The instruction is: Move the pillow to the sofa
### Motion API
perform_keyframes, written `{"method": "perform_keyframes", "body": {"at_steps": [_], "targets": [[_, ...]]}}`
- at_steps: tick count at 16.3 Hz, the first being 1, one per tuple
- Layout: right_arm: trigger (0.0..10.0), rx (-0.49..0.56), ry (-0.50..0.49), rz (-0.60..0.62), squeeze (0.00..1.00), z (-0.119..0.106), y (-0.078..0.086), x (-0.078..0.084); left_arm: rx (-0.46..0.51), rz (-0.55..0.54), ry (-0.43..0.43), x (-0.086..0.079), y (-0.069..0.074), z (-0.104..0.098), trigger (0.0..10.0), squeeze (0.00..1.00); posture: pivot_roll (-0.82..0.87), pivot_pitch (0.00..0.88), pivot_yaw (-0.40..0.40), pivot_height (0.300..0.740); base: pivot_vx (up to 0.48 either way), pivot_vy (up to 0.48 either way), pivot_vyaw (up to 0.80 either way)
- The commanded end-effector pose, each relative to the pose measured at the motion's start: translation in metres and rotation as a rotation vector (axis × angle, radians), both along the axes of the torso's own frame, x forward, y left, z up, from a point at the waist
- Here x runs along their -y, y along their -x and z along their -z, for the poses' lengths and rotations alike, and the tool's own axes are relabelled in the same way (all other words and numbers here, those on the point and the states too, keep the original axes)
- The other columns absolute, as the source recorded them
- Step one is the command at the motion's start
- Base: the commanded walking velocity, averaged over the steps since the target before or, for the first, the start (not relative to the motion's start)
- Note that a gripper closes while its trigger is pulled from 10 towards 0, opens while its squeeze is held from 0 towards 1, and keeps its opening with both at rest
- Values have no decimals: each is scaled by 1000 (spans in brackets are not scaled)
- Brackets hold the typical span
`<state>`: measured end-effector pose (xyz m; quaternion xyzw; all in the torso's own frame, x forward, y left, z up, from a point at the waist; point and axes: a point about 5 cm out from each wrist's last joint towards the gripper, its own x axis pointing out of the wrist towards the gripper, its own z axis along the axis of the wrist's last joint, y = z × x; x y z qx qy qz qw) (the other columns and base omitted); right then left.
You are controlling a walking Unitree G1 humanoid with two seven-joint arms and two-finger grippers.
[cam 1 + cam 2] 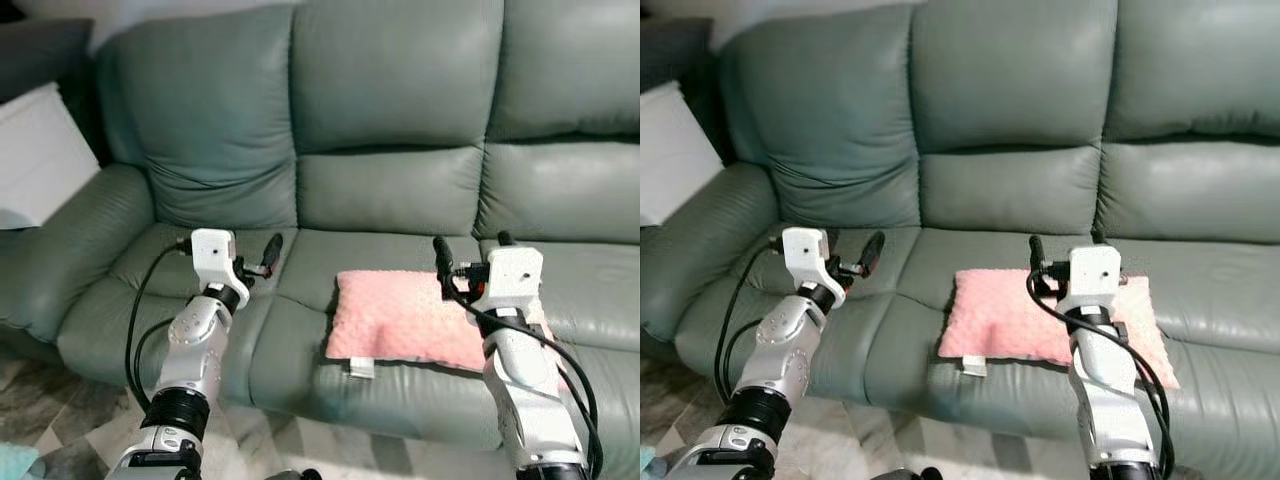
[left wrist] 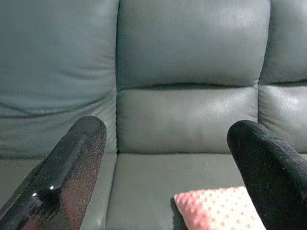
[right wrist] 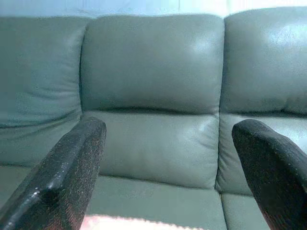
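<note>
Pillow (image 1: 400,320) flat on sofa (image 1: 400,130) middle seat, so job likely done; left gripper (image 2: 165,158) and right gripper (image 3: 168,163) spread wide, empty, hovering above.

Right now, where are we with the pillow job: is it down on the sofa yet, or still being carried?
Looks done: the pink pillow lies flat on the sofa seat, on the middle cushion reaching toward the right one. Nothing in hand: the left gripper hovers open beside the pillow, the right gripper open above its right part, both empty. Left: probably only drawing the arms back.
</note>
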<state>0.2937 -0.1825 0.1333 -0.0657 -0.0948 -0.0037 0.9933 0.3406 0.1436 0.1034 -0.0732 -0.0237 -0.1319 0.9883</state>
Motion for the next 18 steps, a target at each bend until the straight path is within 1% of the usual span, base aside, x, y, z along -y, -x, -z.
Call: {"method": "perform_keyframes", "body": {"at_steps": [1, 2, 3, 5, 6, 8, 10, 16, 18], "targets": [[10000, 16, 4, -9, 1000, -7, -3, -6, -10, -43, -12, -11, -4, -7, 10000, 510, -168, 0, 177, 740, 382, 292, 0], [10000, 18, 10, -11, 1000, -8, -2, -6, -20, -48, 4, -12, -5, -8, 10000, 510, -168, 0, 177, 740, 382, 292, 0], [10000, 16, 6, -10, 1000, -8, -2, -6, 1, -23, -4, -9, -6, -12, 10000, 0, -170, 0, 178, 740, 379, 296, 0], [10000, 15, 6, -12, 1000, -8, -2, -7, -6, -19, -8, -3, -5, -12, 10000, 0, -171, 0, 178, 740, 334, 339, 0], [10000, 14, 7, -12, 1000, -8, -2, -7, -7, -17, -7, -2, -5, -12, 10000, 0, -172, 0, 178, 740, 0, 281, 0], [10000, 9, 8, -12, 1000, -8, -1, -7, 2, 16, -2, 7, -1, -12, 10000, 0, -170, 0, 177, 740, 0, 0, 0], [10000, 6, 9, -14, 1000, -8, -2, -9, 8, 45, -25, 12, 4, -10, 10000, 0, -169, 0, 176, 740, 0, 0, 0], [10000, 4, 13, -3, 1000, -11, -7, -6, -11, 39, -34, 14, 6, -9, 10000, 0, -168, 0, 167, 740, 0, 0, 0], [10000, -7, 46, -9, 1000, -14, -11, -4, -24, 40, -28, 17, 8, -6, 10000, 0, -176, 0, 160, 740, 0, 0, 0]]}}
